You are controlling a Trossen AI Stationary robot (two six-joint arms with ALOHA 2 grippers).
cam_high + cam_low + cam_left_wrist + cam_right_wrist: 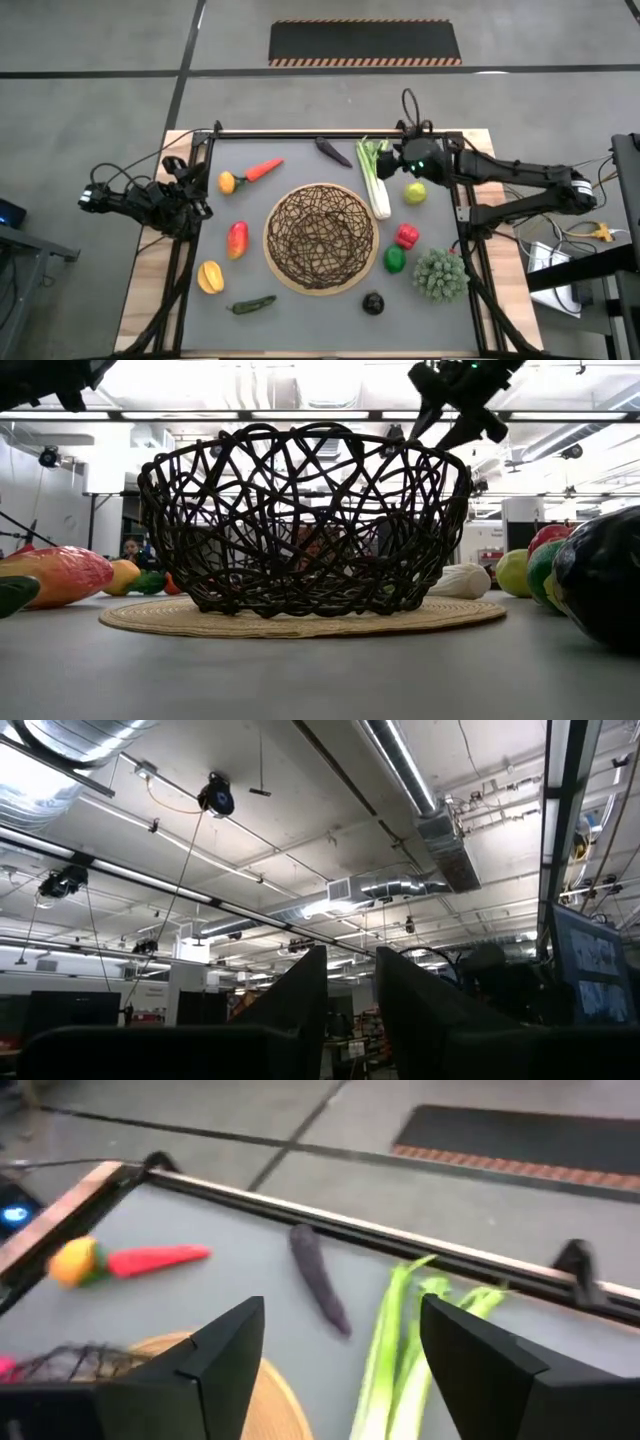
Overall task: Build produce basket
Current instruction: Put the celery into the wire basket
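Dark eggplant (pixel 605 585) bulges at the low view's three o'clock edge. Behind it the basket (pixel 320 237) sits dead centre of the table (pixel 300 320), nothing inside it. Up at one o'clock from the basket, the right gripper (pixel 340 1380) hovers over the leek (pixel 375 178), fingers spread wide, touching nothing; its wrist view shows green stalks between the fingertips. Over at nine o'clock, the left gripper (pixel 350 1010) waits off the table edge, pointed at the ceiling, fingers close together with a narrow gap, empty. Carrot (pixel 264 169) lies at eleven o'clock, lemon (pixel 415 192) just beside the leek.
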